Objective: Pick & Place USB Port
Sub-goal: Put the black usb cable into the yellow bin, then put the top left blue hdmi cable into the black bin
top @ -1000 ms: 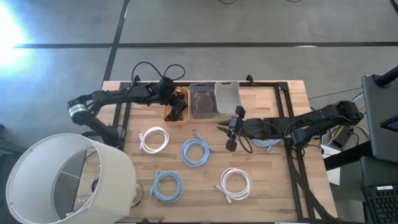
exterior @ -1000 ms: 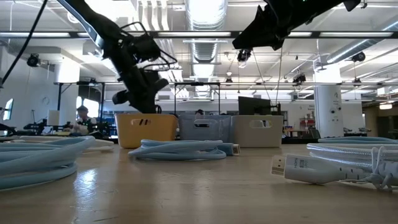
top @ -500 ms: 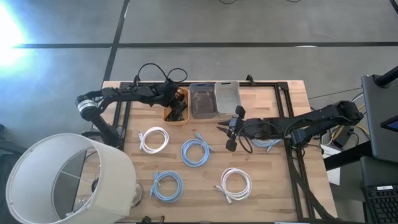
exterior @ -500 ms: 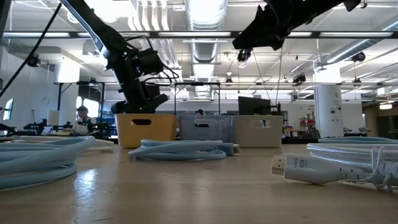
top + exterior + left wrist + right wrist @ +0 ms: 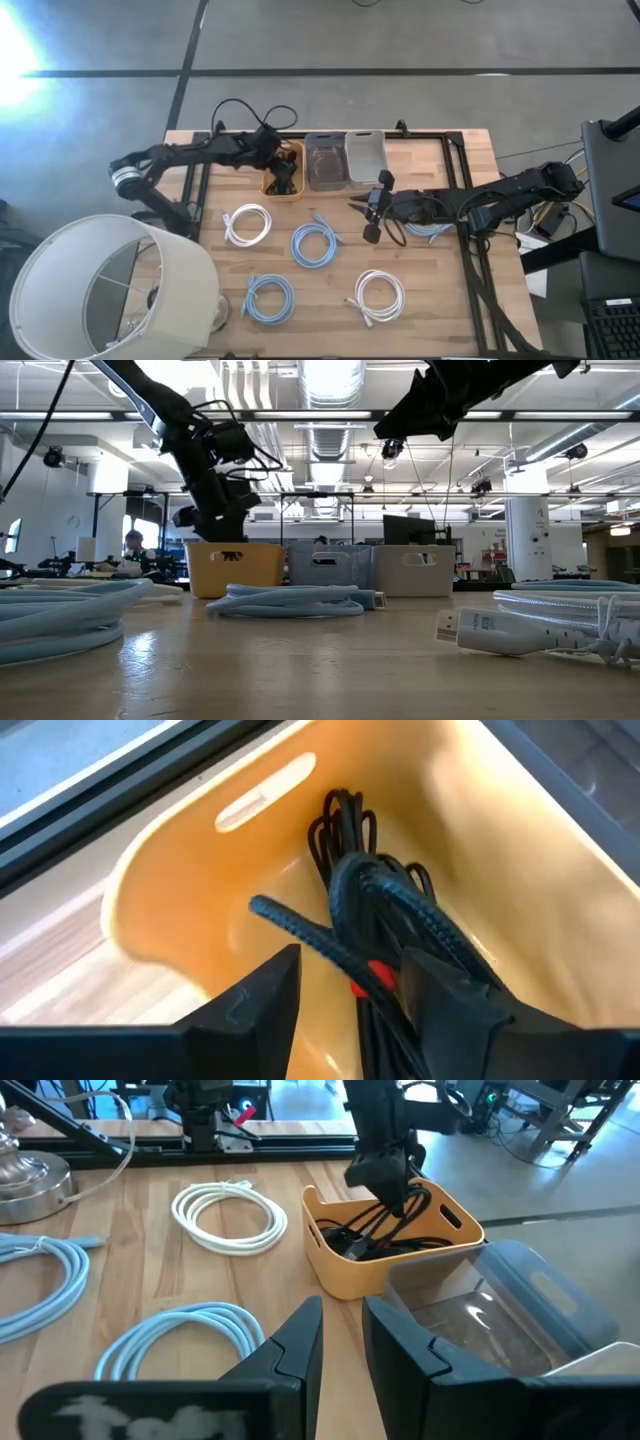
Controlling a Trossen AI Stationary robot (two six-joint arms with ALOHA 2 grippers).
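Note:
A yellow bin [image 5: 283, 172] stands at the far middle of the table and holds a bundle of black cable [image 5: 375, 890] with a red band [image 5: 372, 978]. My left gripper [image 5: 272, 152] hangs over the bin and is part open around this cable; it also shows in the right wrist view [image 5: 385, 1175]. My right gripper [image 5: 358, 208] hovers above the table's middle, shut and empty, pointing toward the yellow bin. My left gripper has the black cable between its two parted fingers, at strands beside the red band [image 5: 385, 982]. The fingers come from above, slanting down into the bin. The strands rise from the bin to the fingers [image 5: 400, 1200]; the rest of the bundle lies in the bin.
Two clear bins [image 5: 325, 162] [image 5: 365, 158] stand right of the yellow one. Coils of white cable [image 5: 247, 224] [image 5: 378, 296] and blue cable [image 5: 317, 244] [image 5: 269, 298] lie on the table. A white lampshade [image 5: 100, 290] fills the near left corner.
My left gripper has dipped down into the yellow bin and come up again a little, staying over the bin.

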